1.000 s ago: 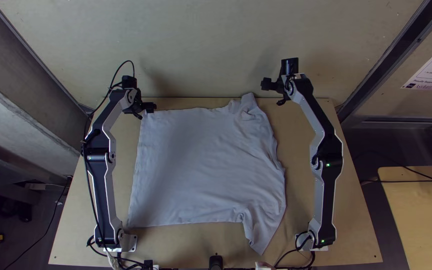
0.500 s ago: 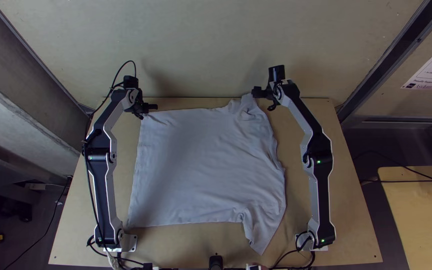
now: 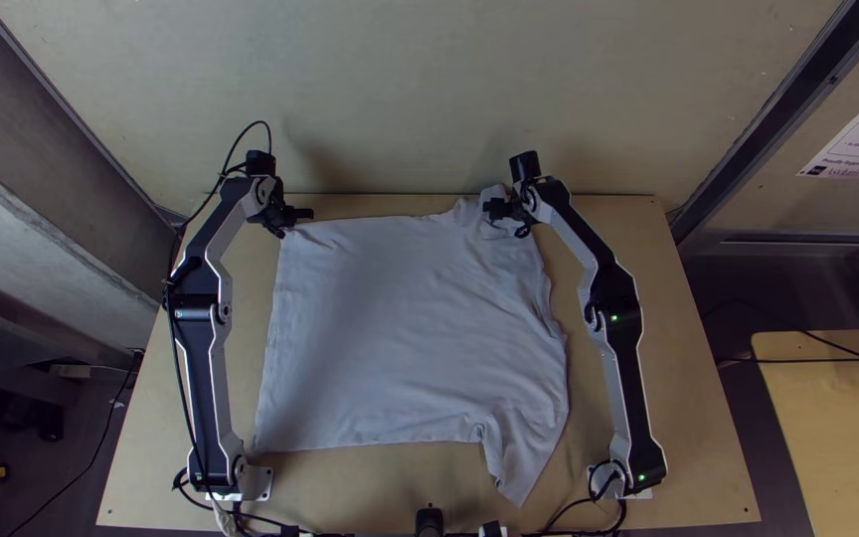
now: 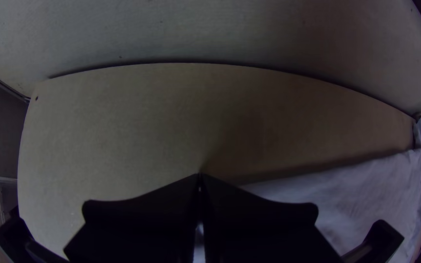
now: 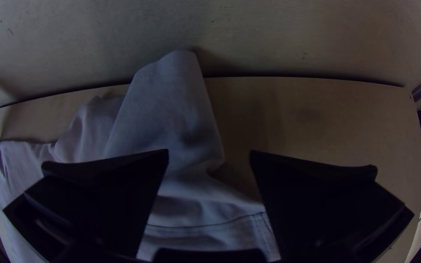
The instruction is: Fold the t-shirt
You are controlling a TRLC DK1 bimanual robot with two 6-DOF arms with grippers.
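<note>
The light grey t-shirt [image 3: 400,328] lies mostly spread, rumpled along its right side, with a sleeve at the far right and another at the near right. At its far left corner is my left gripper [image 3: 302,215]; in the left wrist view the left gripper [image 4: 200,182] has its fingers together, with the cloth [image 4: 366,190] running off from them. Over the far right sleeve stands my right gripper [image 3: 495,209]. In the right wrist view the right gripper [image 5: 209,158] is open, the sleeve [image 5: 171,107] and a seam showing between and beyond its fingers.
The wooden table [image 3: 350,487] shows around the shirt, with bare strips near its front edge and along the right. A pale wall [image 3: 400,99] rises behind the far edge. Cables lie by both arm bases.
My right gripper has come in from the right and nearer, from beside the shirt to over its far right sleeve. The left arm has barely moved and the shirt lies as before.
</note>
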